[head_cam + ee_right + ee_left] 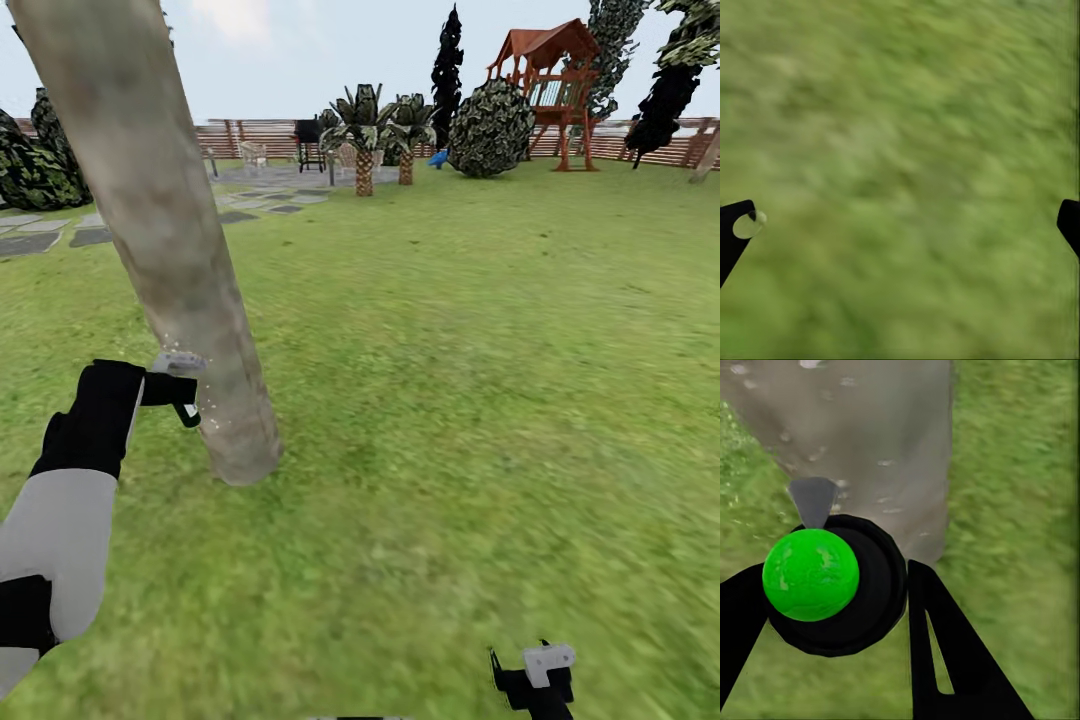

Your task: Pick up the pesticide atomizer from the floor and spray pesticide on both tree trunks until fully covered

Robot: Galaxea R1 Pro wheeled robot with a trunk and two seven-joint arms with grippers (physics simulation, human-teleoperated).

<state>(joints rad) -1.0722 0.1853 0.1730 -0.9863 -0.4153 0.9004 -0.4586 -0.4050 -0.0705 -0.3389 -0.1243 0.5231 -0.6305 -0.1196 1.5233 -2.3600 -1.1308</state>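
One tree trunk (pixel 160 230) mid-spray; left end effector (pixel 832 585) clamps atomizer (pixel 811 574) (droplets visible); right end effector (pixel 533 680) wide open, empty; 2nd tree left.

The left pincer (pixel 832 607) grips the green-topped atomizer (pixel 811 574) facing the droplet-speckled tree trunk (pixel 870 442).

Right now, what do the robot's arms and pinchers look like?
The left arm is a chunky tube in pale grey with black sections, ending in a black wrist. The left gripper has black fingers and a pale grey part on top. The right gripper is black with a light grey block. Its fingertips are dark and flat.
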